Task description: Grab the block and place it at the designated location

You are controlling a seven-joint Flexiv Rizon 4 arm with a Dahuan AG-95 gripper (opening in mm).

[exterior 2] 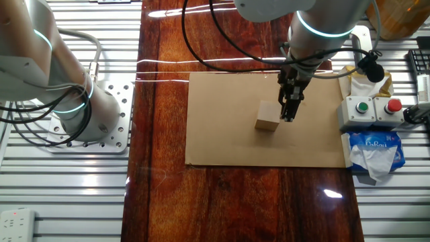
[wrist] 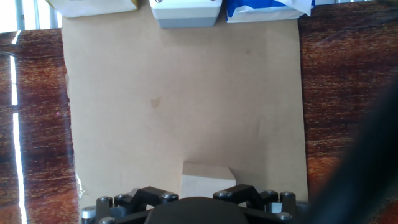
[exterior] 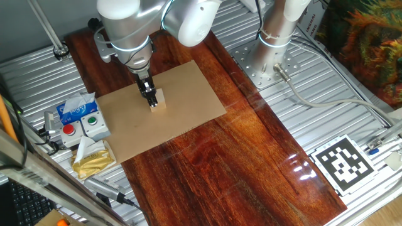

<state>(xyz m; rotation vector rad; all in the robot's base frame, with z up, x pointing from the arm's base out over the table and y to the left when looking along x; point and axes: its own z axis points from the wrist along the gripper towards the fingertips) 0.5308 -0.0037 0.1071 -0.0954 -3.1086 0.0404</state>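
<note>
The block is a pale tan wooden cube standing on the light-brown cardboard sheet. It also shows in the other fixed view and at the bottom of the hand view, partly hidden by the hand. My gripper points down with its tip well above the block, not around it. The fingers stand close together, narrower than the block, and hold nothing. No black dot shows on the sheet; only faint smudges do.
A white box with red and green buttons, a blue tissue pack and a yellow packet lie past the sheet's edge. A black-and-white tag lies on the far corner. A second arm's base stands beside the wooden board.
</note>
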